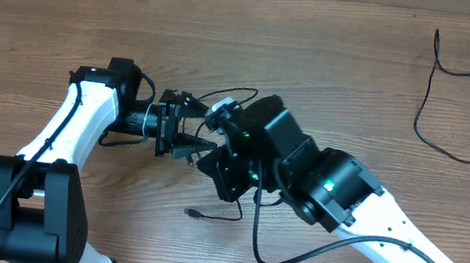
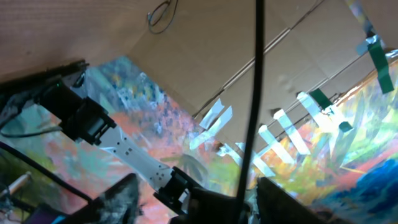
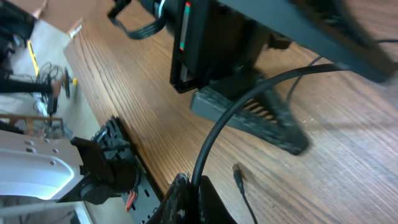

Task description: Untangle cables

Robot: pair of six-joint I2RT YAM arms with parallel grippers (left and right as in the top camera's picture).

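Both arms meet mid-table point(image 1: 322, 33). The right claw point(image 3: 189, 190) is clenched on a thin black cable point(image 3: 219, 121), which arcs up out of its fingers. The left claw point(image 1: 191, 130) is released: in its wrist view we see the fingers apart and a black strand running between them. A small plug point(image 3: 237, 168) lies on the wood near the right claw. A second cable point(image 1: 422, 107) lies well apart, in the far right corner.

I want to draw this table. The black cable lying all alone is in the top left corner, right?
Not quite. The black cable lying all alone is in the top right corner of the table, not the top left. The overhead view shows it.
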